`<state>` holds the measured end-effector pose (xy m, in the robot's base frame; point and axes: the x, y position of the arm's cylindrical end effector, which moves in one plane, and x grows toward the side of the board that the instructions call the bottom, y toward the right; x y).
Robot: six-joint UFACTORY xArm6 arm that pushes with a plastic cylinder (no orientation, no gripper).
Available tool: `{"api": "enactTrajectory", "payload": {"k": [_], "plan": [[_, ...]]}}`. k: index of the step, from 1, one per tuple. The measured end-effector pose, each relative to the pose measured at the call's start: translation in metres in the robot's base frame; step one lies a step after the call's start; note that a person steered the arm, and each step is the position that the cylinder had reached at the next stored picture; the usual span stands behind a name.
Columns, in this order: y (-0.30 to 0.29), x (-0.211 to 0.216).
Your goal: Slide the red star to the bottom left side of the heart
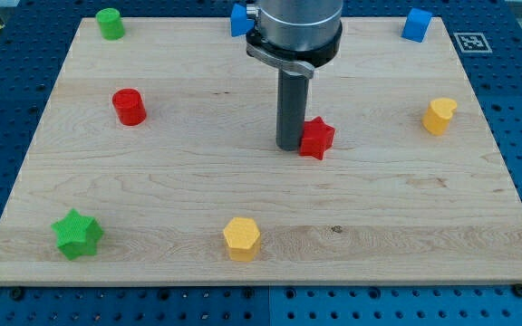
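The red star (317, 138) lies near the middle of the wooden board (188, 208). My tip (287, 147) stands right at the star's left side, touching or nearly touching it. The yellow heart (439, 115) sits at the view's right, well to the right of the star and slightly higher in the view.
A red cylinder (129, 106) is at the left. A green cylinder (110, 23) is at the top left. A green star (77, 234) is at the bottom left. A yellow hexagon (241, 238) is at the bottom middle. Blue blocks sit at the top middle (238, 18) and top right (416, 23).
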<state>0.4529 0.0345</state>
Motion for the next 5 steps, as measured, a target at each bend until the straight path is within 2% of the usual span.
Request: {"api": "enactTrajectory", "payload": {"k": [1,2,4,5], "plan": [[0.0,-0.006],[-0.001,-0.031],[0.008,0.015],[0.004,0.015]]}}
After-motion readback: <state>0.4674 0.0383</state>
